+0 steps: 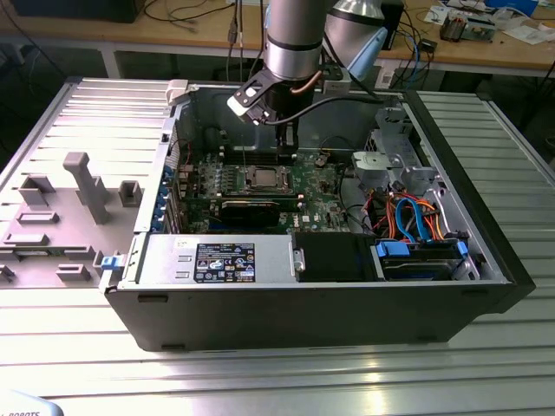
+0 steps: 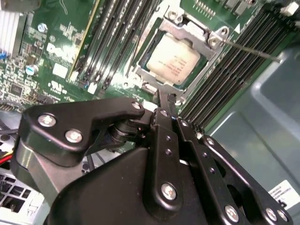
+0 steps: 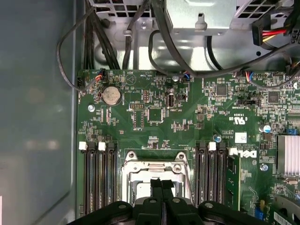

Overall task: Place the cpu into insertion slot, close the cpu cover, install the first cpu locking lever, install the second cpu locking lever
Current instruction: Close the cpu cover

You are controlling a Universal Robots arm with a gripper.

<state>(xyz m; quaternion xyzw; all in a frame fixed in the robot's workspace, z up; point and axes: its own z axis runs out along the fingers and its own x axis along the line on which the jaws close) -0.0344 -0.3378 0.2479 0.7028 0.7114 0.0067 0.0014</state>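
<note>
Gripper point(image 3: 161, 182) clenched, empty, above insertion slot point(image 3: 136, 168) — cpu point(image 2: 171, 58) seated under cpu cover point(image 2: 190, 30). Locking lever point(image 2: 253, 50) beside slot — likely thin springy wire, best pushed near tip.

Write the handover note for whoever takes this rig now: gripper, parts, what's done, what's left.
Gripper: shut, empty, hovering at the edge of the slot.
Cpu: seated in the slot, cover down over it.
Done: cpu placed; cover looks closed.
Left: the locking. One lever sticks out free beside the slot; the other's state I cannot tell.
</note>
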